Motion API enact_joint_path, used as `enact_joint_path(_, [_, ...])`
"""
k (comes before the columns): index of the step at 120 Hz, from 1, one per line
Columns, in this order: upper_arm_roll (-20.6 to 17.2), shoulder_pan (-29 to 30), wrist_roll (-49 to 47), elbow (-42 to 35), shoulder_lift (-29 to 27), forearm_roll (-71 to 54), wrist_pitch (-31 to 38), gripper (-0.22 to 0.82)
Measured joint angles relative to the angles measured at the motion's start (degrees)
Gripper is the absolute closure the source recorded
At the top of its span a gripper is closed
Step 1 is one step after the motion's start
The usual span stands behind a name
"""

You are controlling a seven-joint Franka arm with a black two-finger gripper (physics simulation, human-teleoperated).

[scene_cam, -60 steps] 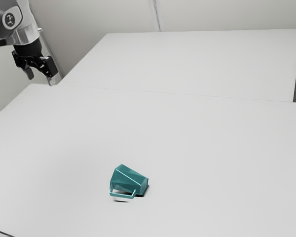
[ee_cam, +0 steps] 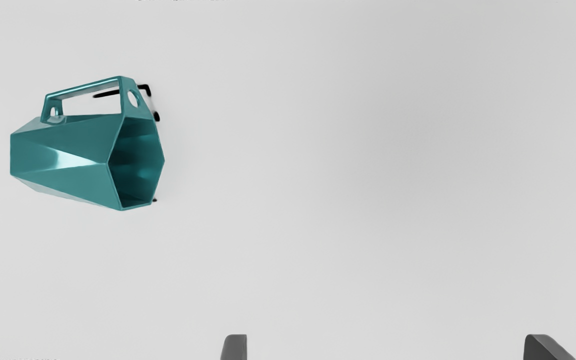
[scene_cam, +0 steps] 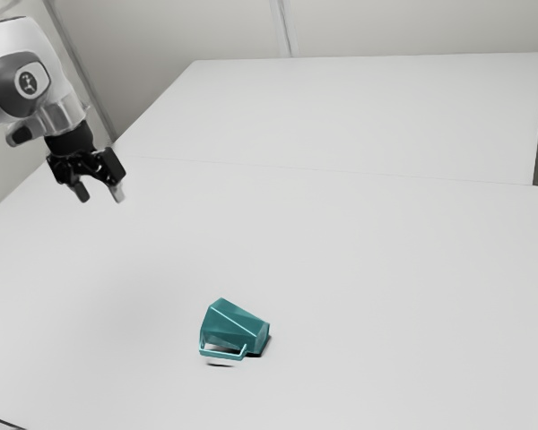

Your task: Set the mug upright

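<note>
Pincer hangs empty, spread wide, likely to straddle the mug. Lower and well apart, that lies on its side.

Table: white, plain. White flat surface along table's far edge; pale wall beyond table.

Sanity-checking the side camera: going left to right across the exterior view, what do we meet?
Arm's grey joint cap → open fingers → teal faceted mug, lying on its side.
</note>
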State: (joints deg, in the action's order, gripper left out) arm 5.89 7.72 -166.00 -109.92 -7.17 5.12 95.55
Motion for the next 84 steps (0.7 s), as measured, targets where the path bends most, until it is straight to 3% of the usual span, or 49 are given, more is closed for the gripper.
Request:
enact_joint_path(34, [0.0, 3.4, 0.0, -13.9, 1.8, 19.1, 6.7, 0.0])
enact_joint_path(66, [-0.5, 4.8, 0.0, -20.2, 5.8, 29.7, 10.1, 0.0])
enact_joint_path(84, [-3.6, 6.9, 0.0, -22.0, 8.2, 37.2, 11.9, 0.0])
